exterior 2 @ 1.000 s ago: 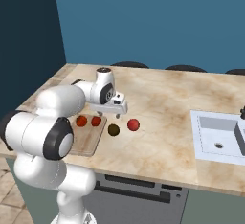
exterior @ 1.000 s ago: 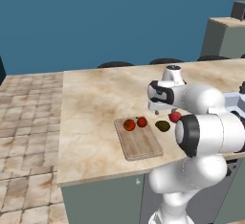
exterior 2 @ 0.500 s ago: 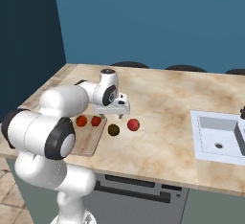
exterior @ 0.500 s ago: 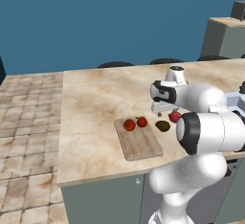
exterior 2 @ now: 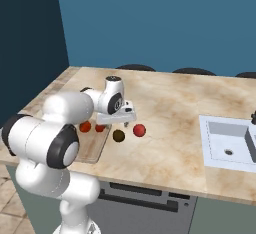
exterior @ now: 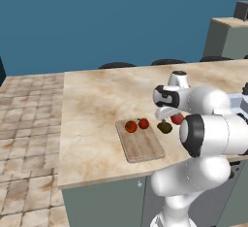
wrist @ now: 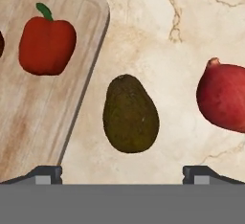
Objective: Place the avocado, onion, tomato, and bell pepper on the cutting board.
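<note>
1. The white arm's two-finger gripper (wrist: 122,173) is hanging with its jaws spread wide and nothing between them, directly above the dark olive-green oval avocado (wrist: 130,114), which is lying on the beige marbled counter (wrist: 162,50) just beside the board's edge.
2. The step in hand looks like fetching the avocado; the next move is calling for a straight descent until the fingers are straddling its narrow width, then a closing.
3. The deep-red lumpy bell pepper (wrist: 47,45) is sitting on the light tan wooden cutting board (wrist: 28,122), and the orange-red round tomato (exterior: 131,126) is resting beside it on the same board.
4. The pinkish-crimson onion (wrist: 225,97) is waiting on the counter on the avocado's far side from the board, cut off at the hand view's edge.
5. In the left base view the arm is hiding part of the onion; the fingertips are barely showing in the hand view.
</note>
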{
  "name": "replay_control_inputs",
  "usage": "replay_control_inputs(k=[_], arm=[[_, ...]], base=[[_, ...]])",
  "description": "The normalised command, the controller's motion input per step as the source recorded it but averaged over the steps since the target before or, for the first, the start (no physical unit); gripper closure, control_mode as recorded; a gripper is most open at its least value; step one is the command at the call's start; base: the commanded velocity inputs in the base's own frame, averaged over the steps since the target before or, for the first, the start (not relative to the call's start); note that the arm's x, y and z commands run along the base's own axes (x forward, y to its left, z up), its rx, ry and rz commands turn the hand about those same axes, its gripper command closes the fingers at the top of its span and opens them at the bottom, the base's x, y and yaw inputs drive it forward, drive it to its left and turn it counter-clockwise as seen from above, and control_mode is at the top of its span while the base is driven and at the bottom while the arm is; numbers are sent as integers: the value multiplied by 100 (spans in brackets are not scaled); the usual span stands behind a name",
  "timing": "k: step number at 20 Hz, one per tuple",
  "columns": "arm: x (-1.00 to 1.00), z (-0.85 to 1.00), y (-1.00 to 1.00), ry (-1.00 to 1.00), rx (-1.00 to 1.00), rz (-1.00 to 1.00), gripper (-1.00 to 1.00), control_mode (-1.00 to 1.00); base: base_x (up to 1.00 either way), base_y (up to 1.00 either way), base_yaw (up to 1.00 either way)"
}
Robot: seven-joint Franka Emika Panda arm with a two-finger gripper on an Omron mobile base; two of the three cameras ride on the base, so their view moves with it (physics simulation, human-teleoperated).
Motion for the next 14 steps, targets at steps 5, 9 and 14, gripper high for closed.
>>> replay_control_inputs(k=[5, 9, 14], arm=[[-1, -27, 1, 0, -1, 17, -100, -100], [25, -35, 7, 0, -1, 12, -100, -100], [27, -24, 2, 0, 0, 11, -100, -100]], base=[[0, 0, 0], [0, 0, 0], [0, 0, 0]])
